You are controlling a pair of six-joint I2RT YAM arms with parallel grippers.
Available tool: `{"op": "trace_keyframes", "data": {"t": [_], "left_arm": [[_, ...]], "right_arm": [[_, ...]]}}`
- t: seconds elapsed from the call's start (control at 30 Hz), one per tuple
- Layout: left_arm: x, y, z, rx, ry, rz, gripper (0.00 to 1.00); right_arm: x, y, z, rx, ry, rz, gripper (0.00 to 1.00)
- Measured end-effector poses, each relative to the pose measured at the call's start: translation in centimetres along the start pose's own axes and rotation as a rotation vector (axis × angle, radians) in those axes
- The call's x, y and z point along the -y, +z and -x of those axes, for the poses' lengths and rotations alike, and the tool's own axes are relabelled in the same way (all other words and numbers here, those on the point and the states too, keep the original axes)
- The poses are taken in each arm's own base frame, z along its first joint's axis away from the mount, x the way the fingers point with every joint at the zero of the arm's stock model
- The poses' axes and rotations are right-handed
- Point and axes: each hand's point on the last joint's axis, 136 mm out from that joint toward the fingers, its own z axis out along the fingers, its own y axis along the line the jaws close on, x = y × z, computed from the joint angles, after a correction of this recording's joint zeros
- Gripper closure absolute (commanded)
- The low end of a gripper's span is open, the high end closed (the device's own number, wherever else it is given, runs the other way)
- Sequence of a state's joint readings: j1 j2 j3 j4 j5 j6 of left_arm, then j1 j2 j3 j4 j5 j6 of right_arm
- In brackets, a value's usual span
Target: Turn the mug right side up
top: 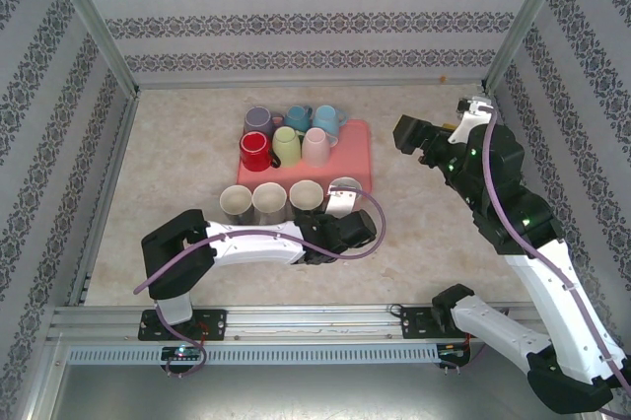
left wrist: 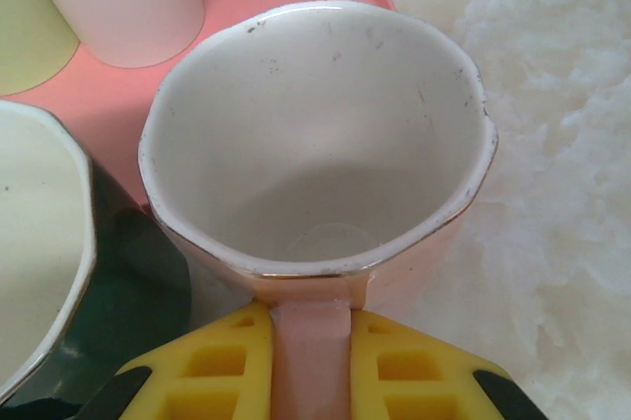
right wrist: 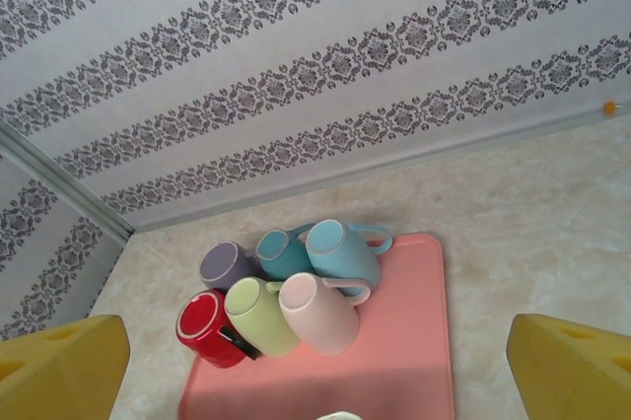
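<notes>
The mug [left wrist: 315,144] stands mouth up at the near right corner of the pink tray [top: 360,144], at the end of a row with three other upright mugs [top: 269,201]. The left jaws are clamped on its pink handle [left wrist: 311,361]. The turning looks done. In my judgement what remains is to confirm that the base rests on the desk [top: 177,164], which I cannot tell, and then let go. The right jaws hang spread wide and empty, just off the tray's right edge. Six coloured mugs [top: 287,147] sit inverted on the tray. No brand, label or writing is legible.
</notes>
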State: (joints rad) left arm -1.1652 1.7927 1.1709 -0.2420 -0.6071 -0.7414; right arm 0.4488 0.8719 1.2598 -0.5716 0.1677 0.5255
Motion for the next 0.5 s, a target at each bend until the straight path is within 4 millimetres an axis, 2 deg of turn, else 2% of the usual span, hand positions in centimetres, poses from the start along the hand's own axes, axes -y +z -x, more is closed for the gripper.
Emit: {"op": "trace_keyframes", "data": {"t": [0.2,0.5], "left_arm": [[-0.22,0.26,0.06,0.011,0.004,0.022,0.78],[-0.46,0.56,-0.26,0.008,0.015,0.042,0.67]], "right_arm": [[0.16,0.22,-0.35,-0.007,-0.001,-0.004,0.02],[0.02,0.48,-0.52,-0.008,0.007,0.008,0.02]]}}
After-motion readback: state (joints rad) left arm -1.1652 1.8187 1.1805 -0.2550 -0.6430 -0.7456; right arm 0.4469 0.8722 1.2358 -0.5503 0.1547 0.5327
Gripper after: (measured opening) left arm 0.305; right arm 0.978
